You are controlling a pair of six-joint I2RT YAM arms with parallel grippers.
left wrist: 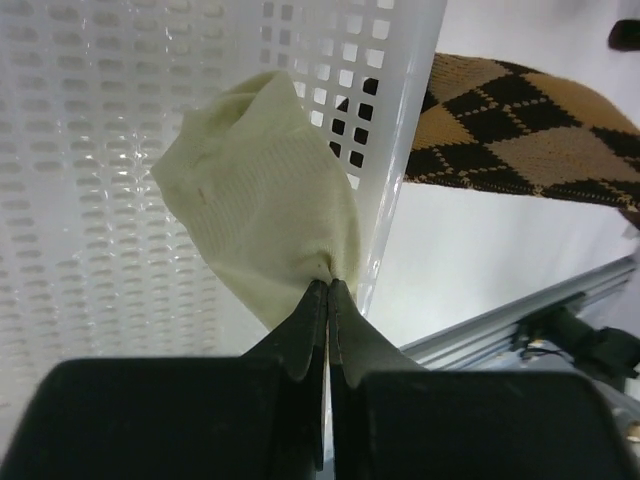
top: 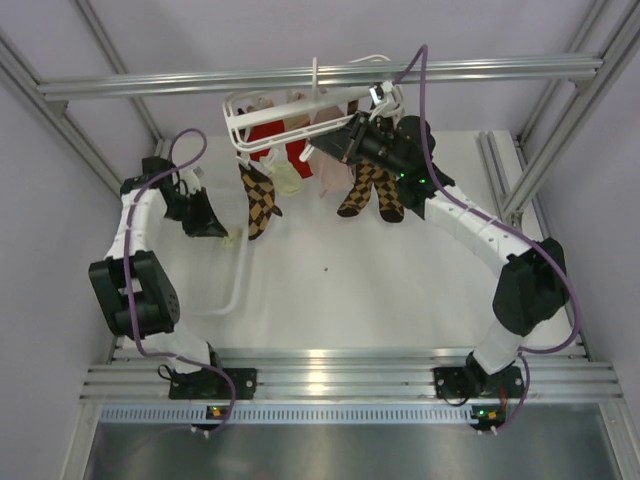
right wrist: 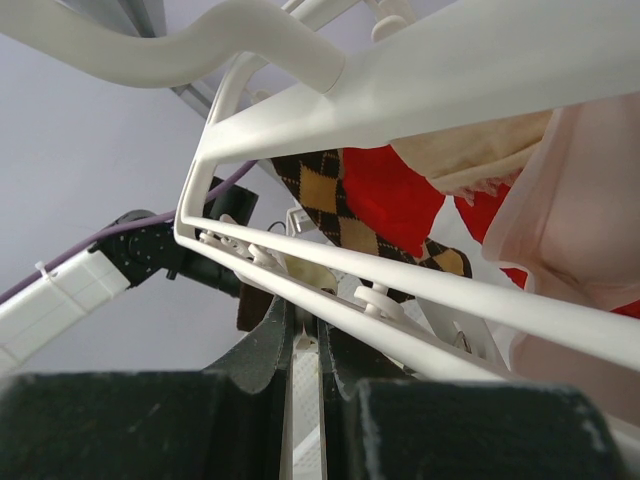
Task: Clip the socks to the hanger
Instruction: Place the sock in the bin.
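My left gripper [left wrist: 328,285] is shut on the edge of a pale cream-yellow sock [left wrist: 260,200], which bunches up from the fingertips. In the top view this gripper [top: 218,228] holds the sock [top: 233,238] low at the left, apart from the hanger. The white hanger [top: 300,110] hangs from the top bar. A second cream sock [top: 288,180] dangles from it. My right gripper [top: 325,152] is up at the hanger's underside. In the right wrist view its jaws [right wrist: 305,310] pinch a white clip [right wrist: 305,365] beneath the frame rails [right wrist: 420,290].
Brown argyle socks [top: 260,200] [top: 372,195], red socks [top: 272,135] and a pink sock [right wrist: 575,230] hang on the hanger. A white perforated basket [left wrist: 110,150] stands beneath the left gripper; its rim [top: 238,285] shows in the top view. Aluminium rails run along the near edge.
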